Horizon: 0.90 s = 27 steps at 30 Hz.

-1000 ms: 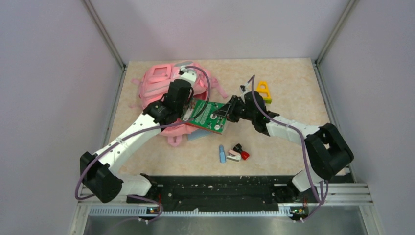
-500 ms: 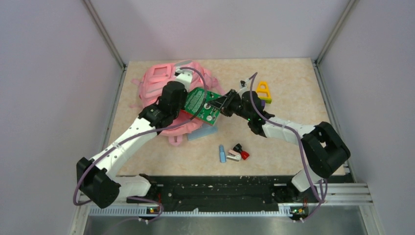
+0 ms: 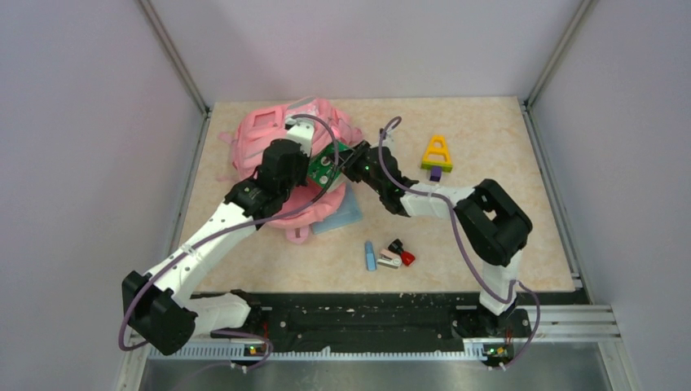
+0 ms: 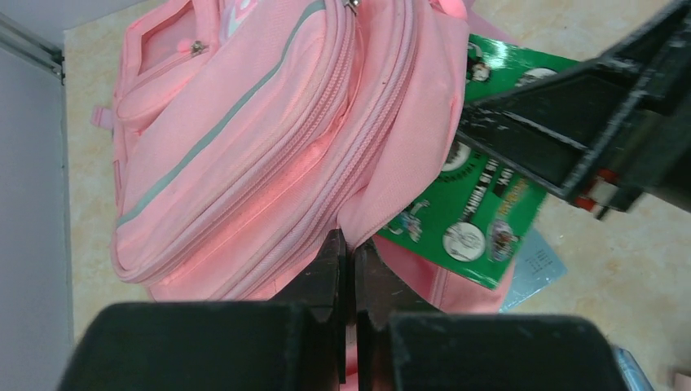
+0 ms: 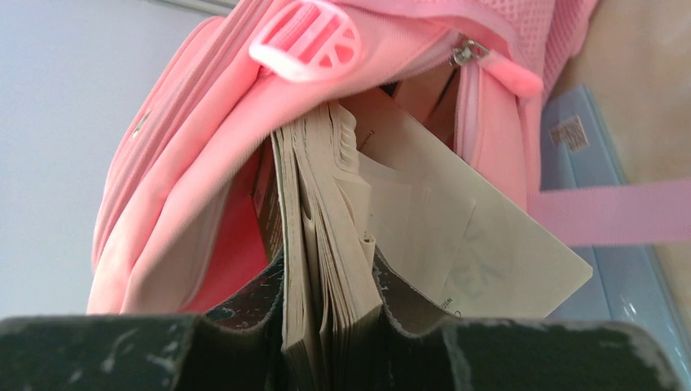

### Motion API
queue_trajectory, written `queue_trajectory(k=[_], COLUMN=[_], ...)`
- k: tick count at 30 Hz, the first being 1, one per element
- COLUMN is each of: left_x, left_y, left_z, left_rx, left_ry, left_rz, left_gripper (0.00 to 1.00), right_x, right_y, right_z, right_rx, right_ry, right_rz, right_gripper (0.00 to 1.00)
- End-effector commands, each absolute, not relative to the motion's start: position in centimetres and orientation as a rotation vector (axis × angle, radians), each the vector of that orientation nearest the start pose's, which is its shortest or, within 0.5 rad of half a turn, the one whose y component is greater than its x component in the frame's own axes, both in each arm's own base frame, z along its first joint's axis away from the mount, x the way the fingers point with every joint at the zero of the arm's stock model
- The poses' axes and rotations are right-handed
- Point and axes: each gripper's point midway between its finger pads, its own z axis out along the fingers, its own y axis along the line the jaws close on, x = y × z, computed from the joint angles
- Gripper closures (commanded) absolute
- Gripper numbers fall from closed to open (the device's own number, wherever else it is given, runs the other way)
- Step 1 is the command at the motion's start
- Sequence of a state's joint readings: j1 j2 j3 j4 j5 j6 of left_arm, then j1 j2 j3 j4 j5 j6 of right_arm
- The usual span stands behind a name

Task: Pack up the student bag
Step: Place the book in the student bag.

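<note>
Item one, student bag (image 3: 273,134): pink, lying at the far left of the table (image 3: 489,244), close to the left wall and the far edge. Your left gripper (image 4: 349,244) has its fingers clenched on the fabric rim of the bag's opening. Your right gripper (image 5: 330,326) grasps a green-covered book (image 4: 481,220) by its page edge, leading end inside the mouth, the rest projecting. A pale-blue folder (image 3: 341,213) lies flat beneath bag and book. A yellow toy (image 3: 437,152) and a cluster of small pieces (image 3: 388,255) stand well apart to your right, bare tabletop between them.
</note>
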<state>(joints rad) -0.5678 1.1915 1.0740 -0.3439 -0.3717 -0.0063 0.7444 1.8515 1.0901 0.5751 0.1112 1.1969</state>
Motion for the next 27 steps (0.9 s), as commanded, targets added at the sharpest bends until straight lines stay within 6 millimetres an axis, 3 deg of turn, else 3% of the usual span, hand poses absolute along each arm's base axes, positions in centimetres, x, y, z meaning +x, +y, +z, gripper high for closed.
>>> queue_trajectory(k=[1,9,12,14,16,21,27], left_x=[34.4,34.5,34.7,34.6,34.5,34.8,35.1], left_y=[-16.3,-17.1,-16.4,-16.2,-16.1,-15.5,-15.2], left_z=[30.1,29.7,29.6,29.9,30.2,30.2,30.0], left_rx=[0.253,0.253,0.221,0.225,0.223,0.200,0.182], left_ry=[1.813,1.828,1.835,1.825,1.814,1.820,1.833], left_rz=[-0.183,-0.253,-0.220,-0.223,-0.225,-0.223,-0.230], left_gripper=[1.00,1.00,1.00,1.00,1.00,1.00,1.00], right_x=[44.4,46.4,47.3,47.5,47.4,46.2,43.5], right_y=[40.5,44.4,45.5,46.2,46.4,45.1,41.8], right_z=[26.8,26.3,26.2,26.3,25.8,24.0,20.2], right_rx=[0.571,0.572,0.559,0.502,0.471,0.453,0.472], right_ry=[1.537,1.475,1.469,1.471,1.502,1.594,1.734], right_rz=[1.371,1.384,1.383,1.372,1.343,1.263,1.114], right_gripper=[1.00,1.00,1.00,0.89,0.73,0.36,0.23])
